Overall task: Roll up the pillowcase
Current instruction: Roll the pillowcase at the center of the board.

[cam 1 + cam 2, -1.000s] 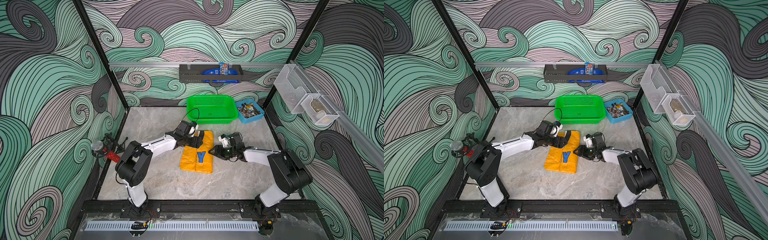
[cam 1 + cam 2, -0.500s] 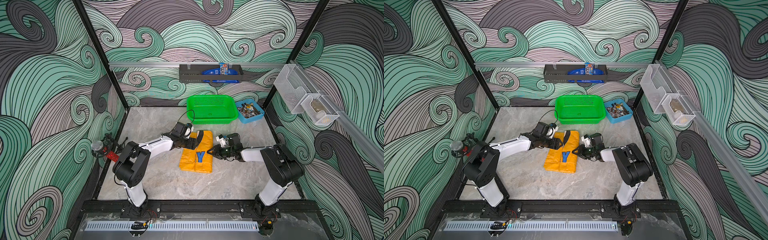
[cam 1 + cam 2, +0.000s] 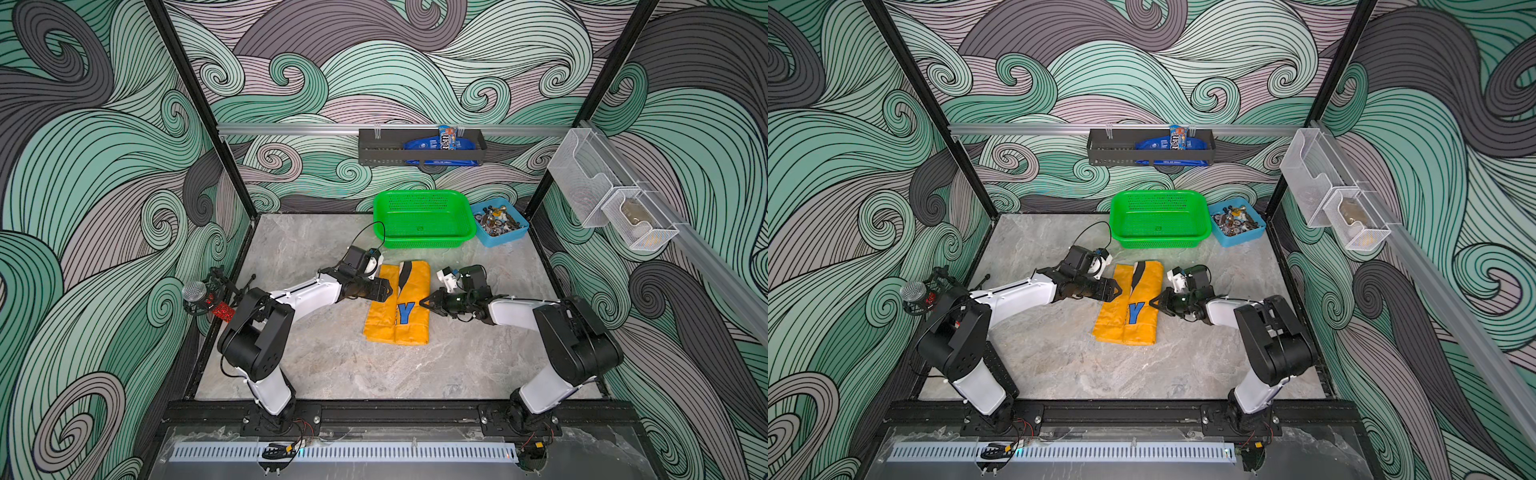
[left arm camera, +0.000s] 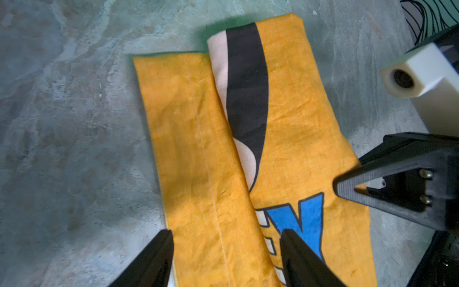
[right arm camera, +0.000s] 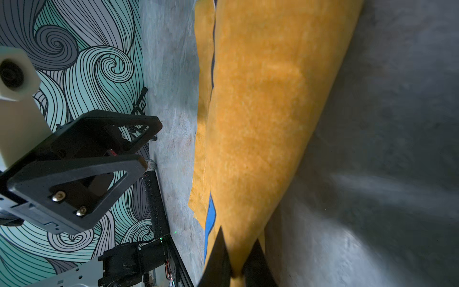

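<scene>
The pillowcase (image 3: 395, 328) (image 3: 1125, 324) lies mid-table, folded into a long mustard-yellow strip with a blue letter Y and a black-and-white print. My left gripper (image 3: 388, 291) (image 3: 1119, 289) hovers open at its left edge. In the left wrist view its jaws (image 4: 226, 236) straddle the left fold of the pillowcase (image 4: 193, 139) with nothing gripped. My right gripper (image 3: 422, 303) (image 3: 1151, 302) is at the right edge. The right wrist view shows the right gripper (image 5: 238, 236) shut on that edge of the yellow pillowcase (image 5: 260, 124).
A green basket (image 3: 415, 243) and a blue bin (image 3: 505, 239) of small parts stand at the back of the table. A microphone (image 3: 199, 295) sits by the left wall. A black shelf (image 3: 382, 156) hangs on the back wall, clear holders (image 3: 594, 187) on the right.
My right gripper's jaws have closed onto the pillowcase's right edge. The left gripper has shifted slightly left and stays open.
</scene>
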{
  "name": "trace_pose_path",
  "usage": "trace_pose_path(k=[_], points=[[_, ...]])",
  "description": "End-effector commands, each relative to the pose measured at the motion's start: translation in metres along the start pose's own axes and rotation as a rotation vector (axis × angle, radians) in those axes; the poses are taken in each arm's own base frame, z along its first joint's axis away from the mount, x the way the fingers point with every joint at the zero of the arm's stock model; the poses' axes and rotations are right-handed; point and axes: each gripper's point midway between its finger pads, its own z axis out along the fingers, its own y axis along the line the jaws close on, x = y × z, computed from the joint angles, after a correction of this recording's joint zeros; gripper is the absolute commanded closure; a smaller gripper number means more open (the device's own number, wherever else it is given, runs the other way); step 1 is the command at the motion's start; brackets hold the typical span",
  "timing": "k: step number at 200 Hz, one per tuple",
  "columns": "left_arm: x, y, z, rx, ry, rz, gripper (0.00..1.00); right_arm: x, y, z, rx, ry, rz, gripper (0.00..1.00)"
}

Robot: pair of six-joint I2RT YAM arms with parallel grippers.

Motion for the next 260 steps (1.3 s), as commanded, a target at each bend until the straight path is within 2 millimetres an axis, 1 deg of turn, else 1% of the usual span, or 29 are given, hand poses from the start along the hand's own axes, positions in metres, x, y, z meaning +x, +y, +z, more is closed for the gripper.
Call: trace_pose_path(k=[1,13,22,45,50,57,85,95,136,166,205,225,244,260], points=[[0.001,0.003,-0.008,-0.008,0.000,0.015,0.29,0.007,-0.022,-0.018,0.118,0.006,0.048,0.97],[0.004,0.003,-0.006,-0.002,0.006,0.014,0.29,0.010,-0.028,-0.024,0.179,0.015,0.067,0.95],[0.006,0.003,-0.004,0.001,0.009,0.013,0.29,0.011,-0.030,-0.029,0.207,0.017,0.075,0.92],[0.011,0.004,0.001,0.011,0.018,0.003,0.29,0.008,-0.021,-0.034,0.196,-0.002,0.092,0.87],[0.012,0.004,0.002,0.013,0.020,0.003,0.29,0.007,-0.018,-0.034,0.195,-0.008,0.095,0.85],[0.013,0.004,0.003,0.013,0.023,0.003,0.29,0.004,-0.015,-0.035,0.195,-0.013,0.101,0.78],[0.014,0.006,0.003,0.011,0.019,0.002,0.29,-0.010,0.008,-0.034,0.160,-0.037,0.091,0.66],[0.015,0.007,0.002,0.013,0.016,-0.001,0.29,-0.013,0.016,-0.033,0.148,-0.040,0.082,0.63],[0.026,0.009,0.006,0.044,0.022,-0.025,0.29,-0.020,0.049,-0.023,0.113,-0.038,0.041,0.62],[0.028,0.010,0.006,0.058,0.020,-0.036,0.30,-0.020,0.068,-0.012,0.099,-0.024,0.014,0.61],[0.027,0.011,0.001,0.075,0.006,-0.056,0.30,-0.018,0.090,0.012,0.092,0.011,-0.027,0.61],[0.023,0.015,-0.008,0.056,-0.007,-0.072,0.30,-0.021,0.098,0.026,0.092,0.023,-0.051,0.61],[0.020,0.019,-0.020,0.024,-0.009,-0.082,0.30,-0.022,0.101,0.043,0.101,0.042,-0.075,0.61],[0.018,0.016,-0.030,0.026,-0.015,-0.086,0.30,-0.026,0.104,0.053,0.097,0.053,-0.100,0.62]])
